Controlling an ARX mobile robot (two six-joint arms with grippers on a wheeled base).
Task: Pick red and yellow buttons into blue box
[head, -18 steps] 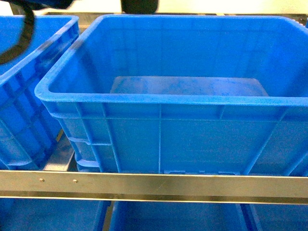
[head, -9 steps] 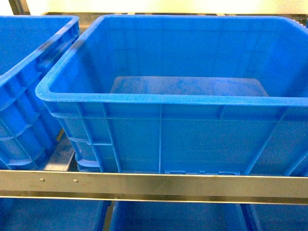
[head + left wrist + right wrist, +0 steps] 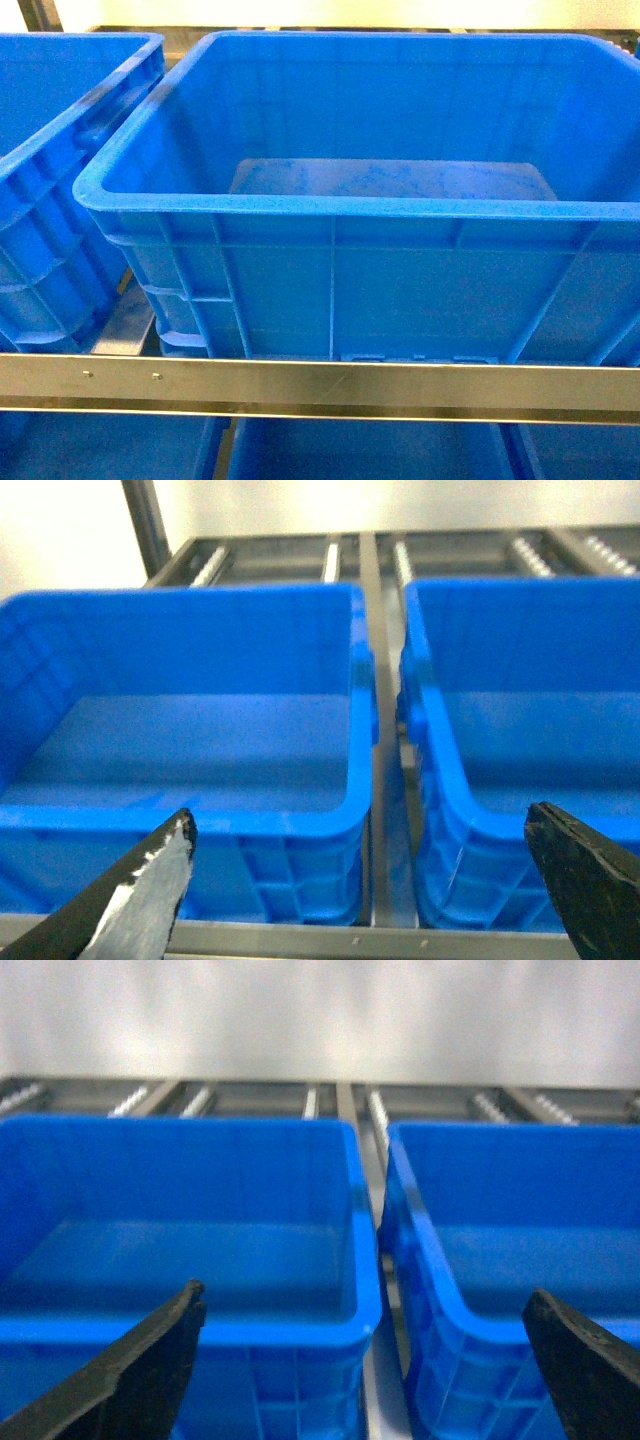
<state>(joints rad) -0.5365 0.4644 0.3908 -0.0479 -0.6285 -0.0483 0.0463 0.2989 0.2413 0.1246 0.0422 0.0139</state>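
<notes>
While head view is showing only big blue box (image 3: 330,280) sitting on rack behind metal rail (image 3: 320,385), no claw or button is appearing; box floor looking bare.
Left wrist: left claw (image 3: 365,880) hanging wide open, gripping nothing, facing two bins across rack front edge.
Right wrist: right claw (image 3: 365,1365) likewise gaping, empty.
Red and yellow buttons not showing anywhere; probably searching.

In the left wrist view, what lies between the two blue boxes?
A narrow gap with a grey metal rail of the rack runs between the left blue box and the right blue box; the boxes do not touch.
</notes>
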